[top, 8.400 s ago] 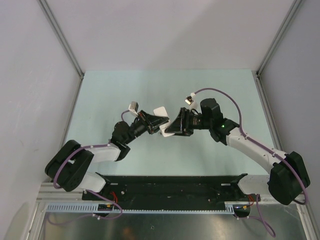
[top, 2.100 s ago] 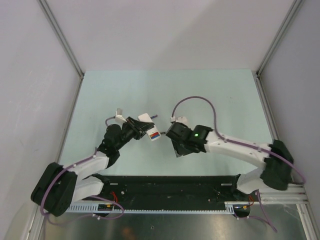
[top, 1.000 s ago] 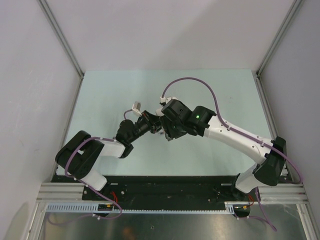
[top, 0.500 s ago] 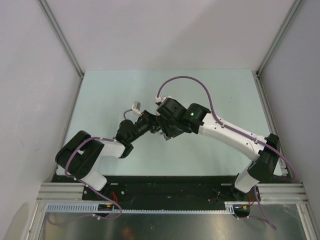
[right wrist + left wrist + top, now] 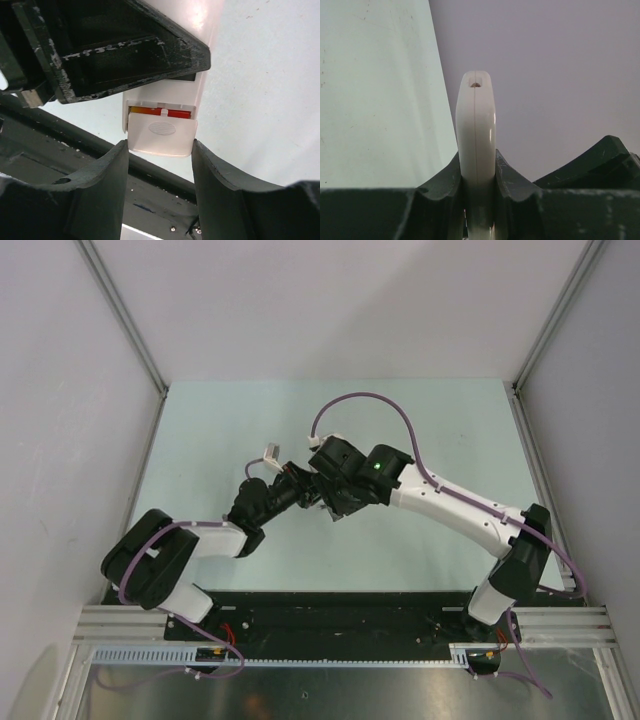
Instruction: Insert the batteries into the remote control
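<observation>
My left gripper [image 5: 479, 175] is shut on the remote control [image 5: 475, 130], which I see edge-on as a thin white bar standing up between the jaws. In the right wrist view the remote's plain white back [image 5: 165, 97] points at me. Its small white battery cover [image 5: 161, 135] sits at the near end, slightly off its seat. In the gap above the cover the batteries [image 5: 160, 112] show as an orange and red strip. My right gripper [image 5: 160, 150] has one finger against each side of the cover. From above, both grippers [image 5: 318, 495] meet mid-table and hide the remote.
The mint green table [image 5: 250, 420] is walled by grey panels on three sides. A black base rail [image 5: 340, 615] runs along the near edge. The right arm's purple cable [image 5: 370, 400] loops above its wrist.
Two seconds ago the grippers were apart and the remote's open compartment showed coloured batteries. The right gripper has since moved left onto the remote's end. Over the last half second almost nothing moves.
</observation>
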Available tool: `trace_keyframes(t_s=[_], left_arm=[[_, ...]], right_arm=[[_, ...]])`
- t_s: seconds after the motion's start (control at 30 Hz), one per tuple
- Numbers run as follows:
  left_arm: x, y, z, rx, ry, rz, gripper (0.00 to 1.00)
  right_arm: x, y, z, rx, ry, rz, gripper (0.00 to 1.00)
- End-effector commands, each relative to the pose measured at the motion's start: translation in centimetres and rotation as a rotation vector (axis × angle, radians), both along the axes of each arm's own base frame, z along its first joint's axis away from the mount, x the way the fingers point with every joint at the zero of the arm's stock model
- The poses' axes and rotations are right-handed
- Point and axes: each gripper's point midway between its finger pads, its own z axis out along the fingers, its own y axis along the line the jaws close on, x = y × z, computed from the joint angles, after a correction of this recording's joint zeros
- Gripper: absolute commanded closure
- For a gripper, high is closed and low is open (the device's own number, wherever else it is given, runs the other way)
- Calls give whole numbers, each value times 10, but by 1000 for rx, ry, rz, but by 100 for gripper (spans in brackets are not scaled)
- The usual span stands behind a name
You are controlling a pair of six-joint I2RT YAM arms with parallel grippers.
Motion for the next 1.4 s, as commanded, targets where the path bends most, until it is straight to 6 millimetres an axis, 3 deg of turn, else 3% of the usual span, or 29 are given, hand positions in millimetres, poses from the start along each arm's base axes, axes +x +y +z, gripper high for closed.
trace_keyframes(t_s=[0.0,0.2,0.63,1.37], left_arm=[[-3,0,22,-14,-75,5,100],[-4,-1,22,-10,-76,4,100],[-5,-3,22,-18,-61,-6,100],[-7,-3,27,-40,-61,-13,100]], right_arm=[[8,-6,6,-31,-35,-6,100],[9,-4,4,-27,-23,-6,100],[7,6,21,65,-14,-17,100],[4,6,5,59,54,-19,100]])
